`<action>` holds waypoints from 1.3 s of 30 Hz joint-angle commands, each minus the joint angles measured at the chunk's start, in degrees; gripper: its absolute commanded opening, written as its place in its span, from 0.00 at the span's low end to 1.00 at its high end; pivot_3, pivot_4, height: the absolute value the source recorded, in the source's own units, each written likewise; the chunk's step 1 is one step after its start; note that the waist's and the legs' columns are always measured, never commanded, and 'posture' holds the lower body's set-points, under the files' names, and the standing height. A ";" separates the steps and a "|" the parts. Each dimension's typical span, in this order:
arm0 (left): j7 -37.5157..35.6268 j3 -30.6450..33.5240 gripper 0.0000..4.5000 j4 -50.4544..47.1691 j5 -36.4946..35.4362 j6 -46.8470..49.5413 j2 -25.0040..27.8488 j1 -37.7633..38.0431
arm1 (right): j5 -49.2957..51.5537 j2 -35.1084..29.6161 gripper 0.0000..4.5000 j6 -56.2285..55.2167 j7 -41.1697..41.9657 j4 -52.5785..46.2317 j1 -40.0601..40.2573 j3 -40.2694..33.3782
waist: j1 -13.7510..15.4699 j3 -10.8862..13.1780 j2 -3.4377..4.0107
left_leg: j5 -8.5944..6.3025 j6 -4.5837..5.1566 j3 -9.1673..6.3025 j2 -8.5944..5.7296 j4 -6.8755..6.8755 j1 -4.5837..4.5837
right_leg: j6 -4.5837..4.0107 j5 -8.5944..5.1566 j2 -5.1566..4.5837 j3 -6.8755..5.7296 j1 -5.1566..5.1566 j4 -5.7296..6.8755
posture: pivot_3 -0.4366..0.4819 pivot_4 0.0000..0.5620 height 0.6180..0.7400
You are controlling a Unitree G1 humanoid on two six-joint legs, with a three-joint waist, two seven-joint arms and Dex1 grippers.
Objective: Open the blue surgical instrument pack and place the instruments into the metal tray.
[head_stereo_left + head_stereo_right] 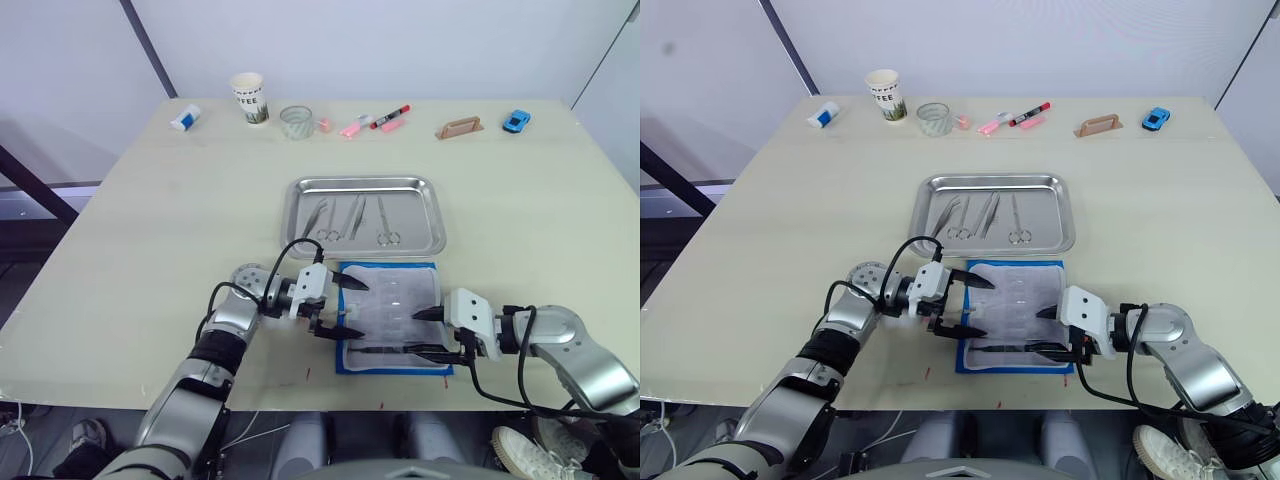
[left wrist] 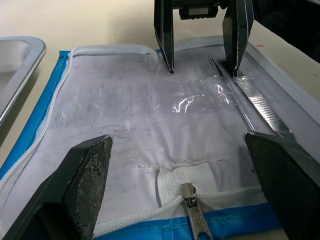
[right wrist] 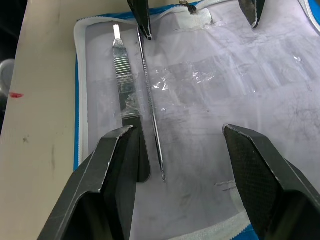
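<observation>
From the left eye view I see the blue surgical instrument pack (image 1: 392,316) lying unzipped on the table (image 1: 140,230), its pale lining up, just at 6 o'clock of the metal tray (image 1: 365,214). Several instruments (image 1: 352,218) already lie in the tray. My left tool (image 1: 347,307) sits at the pack's 9 o'clock edge, fingers spread and holding nothing. My right tool (image 1: 424,332) sits at the 3 o'clock edge, likewise spread.

In the left wrist view, the zipper pull (image 2: 194,216) lies between my left fingers (image 2: 86,182), and a flat metal handle (image 2: 260,106) rests on the lining under clear film.

In the right wrist view, that handle (image 3: 123,80) lies beside a thin probe (image 3: 150,102); my right finger (image 3: 115,170) seems to overlap the handle's end, though I can't confirm contact.
</observation>
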 commanded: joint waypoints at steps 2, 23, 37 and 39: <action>0.19 -2.15 1.00 5.03 2.56 0.83 0.13 2.95 | 0.38 0.27 0.67 0.14 -0.69 -0.25 -0.44 -1.07 | 0.00 -0.01 0.02 | 0.00 0.00 0.00 0.00 0.00 0.00 | 0.01 0.00 0.00 0.00 0.00 0.01 | 0.48 0.27 1.00; 0.33 -2.14 1.00 4.01 2.39 1.76 0.15 2.68 | -3.82 -0.88 0.40 -3.47 -0.16 -0.15 -0.57 1.25 | -0.01 -0.06 0.03 | 0.00 0.00 -0.01 -0.02 0.05 0.02 | 0.09 0.05 0.02 0.01 0.00 0.07 | 0.48 0.27 1.00; 0.59 -2.21 1.00 4.92 2.59 1.42 -0.30 2.17 | -7.11 -1.43 0.10 -1.62 3.43 2.88 -1.94 7.17 | -0.05 -0.38 -0.13 | 0.00 0.00 -0.04 -0.02 0.06 0.08 | 0.02 0.01 0.05 0.02 0.04 0.11 | 0.48 0.27 1.00; 0.67 -2.25 1.00 4.94 2.64 1.41 -0.36 2.10 | -8.27 -1.51 0.10 -1.81 3.23 3.91 -2.13 8.11 | -0.08 -0.48 -0.15 | 0.00 0.00 -0.05 -0.02 0.06 0.09 | 0.00 0.00 0.06 0.01 0.05 0.12 | 0.48 0.27 1.00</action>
